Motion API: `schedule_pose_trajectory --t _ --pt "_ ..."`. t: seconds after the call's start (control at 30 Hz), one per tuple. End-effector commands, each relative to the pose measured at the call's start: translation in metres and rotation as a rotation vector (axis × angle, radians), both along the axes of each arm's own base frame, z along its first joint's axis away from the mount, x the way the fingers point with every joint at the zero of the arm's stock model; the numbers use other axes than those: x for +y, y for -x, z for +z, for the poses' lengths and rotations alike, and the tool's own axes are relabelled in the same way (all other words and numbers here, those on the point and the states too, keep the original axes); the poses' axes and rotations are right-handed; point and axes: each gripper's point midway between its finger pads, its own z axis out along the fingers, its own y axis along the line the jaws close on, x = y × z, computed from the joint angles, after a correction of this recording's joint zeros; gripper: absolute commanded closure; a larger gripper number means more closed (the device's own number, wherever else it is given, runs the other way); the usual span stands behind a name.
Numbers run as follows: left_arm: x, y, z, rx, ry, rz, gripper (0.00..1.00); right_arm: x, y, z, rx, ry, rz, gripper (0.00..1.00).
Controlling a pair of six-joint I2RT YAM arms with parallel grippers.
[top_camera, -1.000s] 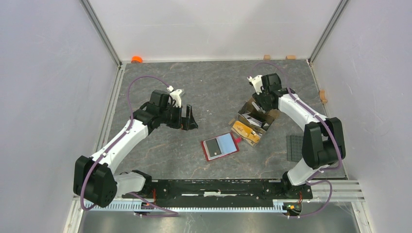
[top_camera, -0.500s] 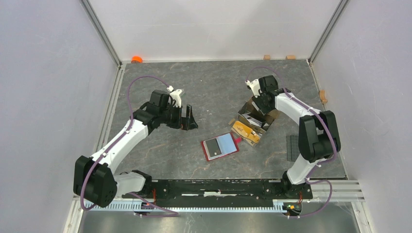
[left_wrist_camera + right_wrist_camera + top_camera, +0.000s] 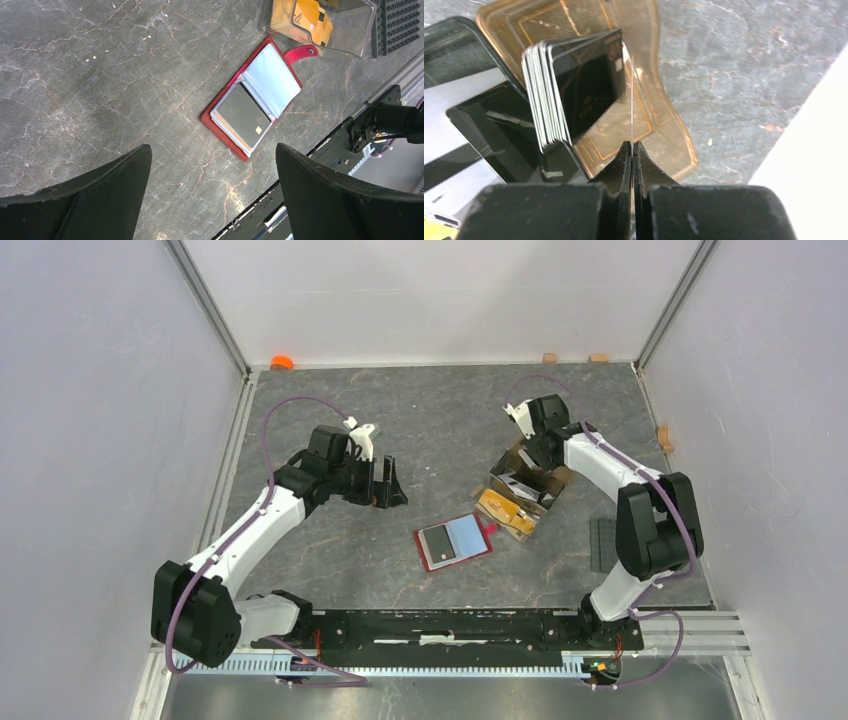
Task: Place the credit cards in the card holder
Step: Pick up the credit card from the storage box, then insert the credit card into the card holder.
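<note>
The red card holder (image 3: 453, 540) lies open mid-table, with a dark card (image 3: 242, 115) on one side and a light blue sleeve (image 3: 272, 75) on the other. My left gripper (image 3: 212, 147) hovers open over bare table to its left, holding nothing. My right gripper (image 3: 632, 145) is shut on a thin credit card (image 3: 632, 100), seen edge-on. That card stands just right of a stack of dark credit cards (image 3: 574, 95) leaning in an amber tray (image 3: 669, 130). Orange cards (image 3: 305, 17) sit in a clear box.
The card boxes (image 3: 520, 490) cluster right of centre, under the right gripper (image 3: 533, 458). A dark studded plate (image 3: 604, 545) lies at the right. Small tan blocks (image 3: 549, 357) and an orange piece (image 3: 282, 362) sit along the back wall. The rail (image 3: 470, 625) runs along the front edge.
The right gripper has closed onto the thin card, and its wrist shifted slightly toward the back left. The left arm has not moved.
</note>
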Motion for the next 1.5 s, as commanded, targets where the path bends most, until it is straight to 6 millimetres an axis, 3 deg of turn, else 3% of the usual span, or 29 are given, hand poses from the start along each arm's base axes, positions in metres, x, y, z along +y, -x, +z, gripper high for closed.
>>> schedule_pose_trajectory --t 0.0,0.2,0.3,0.43,0.53,0.7,0.83,1.0,1.23,1.47 --pt "-0.002 -0.003 0.013 -0.074 0.011 -0.031 0.0 -0.013 -0.003 0.049 -0.111 0.066 -0.063 1.0" --pt "-0.004 -0.001 0.018 -0.094 0.026 -0.047 0.0 0.003 0.005 0.096 -0.2 -0.006 -0.087 1.0" --pt "-0.01 0.004 0.025 -0.125 0.052 -0.087 0.02 0.034 0.014 0.13 -0.25 -0.115 -0.049 1.0" --pt "-0.024 0.018 0.041 -0.201 0.102 -0.177 0.03 0.097 0.042 0.162 -0.239 -0.362 0.128 1.0" --pt "-0.038 0.034 0.052 -0.266 0.136 -0.268 0.03 0.145 0.08 0.161 -0.126 -0.545 0.304 1.0" --pt "-0.062 0.068 0.062 -0.319 0.193 -0.435 0.02 0.199 0.154 0.147 0.064 -0.811 0.535 1.0" --pt "-0.073 0.085 0.07 -0.328 0.243 -0.508 0.02 0.215 0.204 0.135 0.235 -0.929 0.671 1.0" --pt "-0.085 0.104 0.071 -0.308 0.294 -0.59 0.01 0.227 0.244 0.122 0.405 -0.987 0.781 1.0" --pt "-0.094 0.122 0.064 -0.271 0.299 -0.664 0.03 0.244 0.269 0.119 0.501 -0.999 0.899 1.0" --pt "-0.1 0.142 0.053 -0.199 0.288 -0.752 0.44 0.251 0.276 0.117 0.545 -0.995 0.932 1.0"
